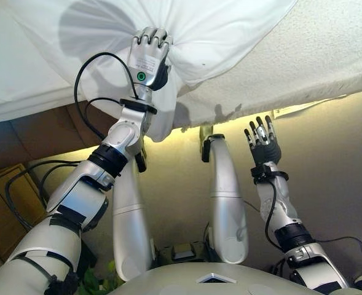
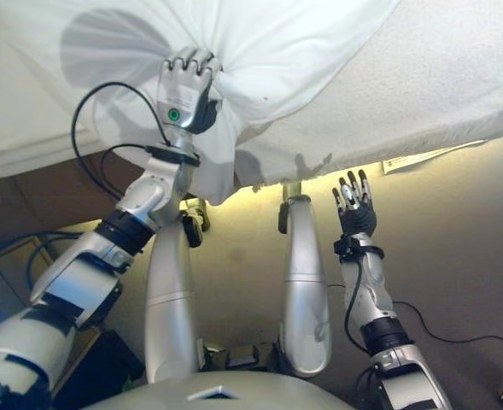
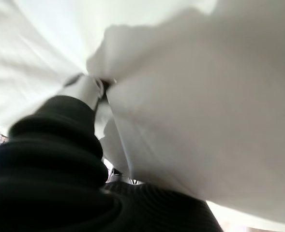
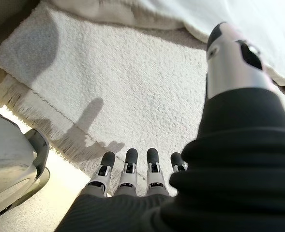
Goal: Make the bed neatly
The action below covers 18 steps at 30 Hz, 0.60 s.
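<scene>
A white sheet (image 1: 224, 31) lies bunched over the bed, above a cream textured blanket (image 1: 303, 67) that hangs over the bed's near edge. My left hand (image 1: 149, 56) is shut on a gathered fold of the white sheet at the bed's edge; in the left wrist view the sheet (image 3: 195, 111) wraps over the hand (image 3: 82, 92). My right hand (image 1: 262, 142) is open, fingers straight, held in the air just below the blanket's fringed edge (image 4: 74, 130) and touching nothing. It also shows in the right wrist view (image 4: 132, 169).
A brown wooden bed frame or cabinet (image 1: 21, 135) stands at the left under the sheet. Beige carpet floor (image 1: 328, 178) lies below the bed's edge. A pale strip lies on the floor by the blanket's edge at the right.
</scene>
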### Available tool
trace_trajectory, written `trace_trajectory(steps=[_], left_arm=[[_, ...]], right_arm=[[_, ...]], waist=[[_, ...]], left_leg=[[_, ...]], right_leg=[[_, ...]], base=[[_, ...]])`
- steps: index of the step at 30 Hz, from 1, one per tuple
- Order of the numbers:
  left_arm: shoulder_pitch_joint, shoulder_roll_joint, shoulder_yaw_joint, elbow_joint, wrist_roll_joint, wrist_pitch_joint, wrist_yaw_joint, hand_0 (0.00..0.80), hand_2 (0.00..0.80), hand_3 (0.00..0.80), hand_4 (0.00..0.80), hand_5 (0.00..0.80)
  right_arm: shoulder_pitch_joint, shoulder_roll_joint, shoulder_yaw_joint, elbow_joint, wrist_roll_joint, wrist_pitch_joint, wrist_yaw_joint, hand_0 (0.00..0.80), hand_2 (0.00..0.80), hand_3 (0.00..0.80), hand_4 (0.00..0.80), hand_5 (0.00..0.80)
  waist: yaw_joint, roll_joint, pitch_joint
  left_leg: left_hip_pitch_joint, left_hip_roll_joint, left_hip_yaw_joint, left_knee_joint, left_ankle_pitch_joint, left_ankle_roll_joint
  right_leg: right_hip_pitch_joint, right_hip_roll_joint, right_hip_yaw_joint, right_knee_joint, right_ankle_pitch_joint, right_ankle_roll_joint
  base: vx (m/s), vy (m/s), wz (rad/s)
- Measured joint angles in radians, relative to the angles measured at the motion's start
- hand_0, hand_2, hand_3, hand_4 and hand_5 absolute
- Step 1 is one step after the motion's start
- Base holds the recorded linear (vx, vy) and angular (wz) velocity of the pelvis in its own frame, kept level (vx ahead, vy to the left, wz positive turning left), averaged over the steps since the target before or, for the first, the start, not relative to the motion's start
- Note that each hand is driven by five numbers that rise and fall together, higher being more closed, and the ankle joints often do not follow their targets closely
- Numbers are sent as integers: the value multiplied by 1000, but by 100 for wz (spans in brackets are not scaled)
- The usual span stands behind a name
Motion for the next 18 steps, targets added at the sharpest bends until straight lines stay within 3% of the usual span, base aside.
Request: trace_trajectory(steps=[7, 13, 18], left_arm=[[64, -22, 7, 26, -129, -19, 3, 800, 800, 800, 800, 800], [184, -37, 30, 114, -248, -123, 56, 800, 800, 800, 800, 800], [267, -34, 57, 202, -370, -209, 83, 800, 800, 800, 800, 800]], right_arm=[[7, -4, 0, 0, -16, 15, -3, 0, 0, 0, 0, 0], [35, -4, 2, 4, -33, 22, -1, 0, 0, 0, 0, 0], [51, -4, -1, 32, -33, 22, 10, 0, 0, 0, 0, 0]], waist=[[0, 17, 1], [6, 42, 1], [37, 47, 1]], left_leg=[[151, -15, 5, -138, 43, 5], [346, -22, -44, -328, 118, -26], [494, -18, -61, -442, 157, -29]], right_leg=[[135, -16, -11, -95, 18, 2], [353, -39, -110, -230, 33, -12], [522, -57, -176, -302, 27, -21]], base=[[45, 50, 5], [8, -43, 28], [115, 1, 31]])
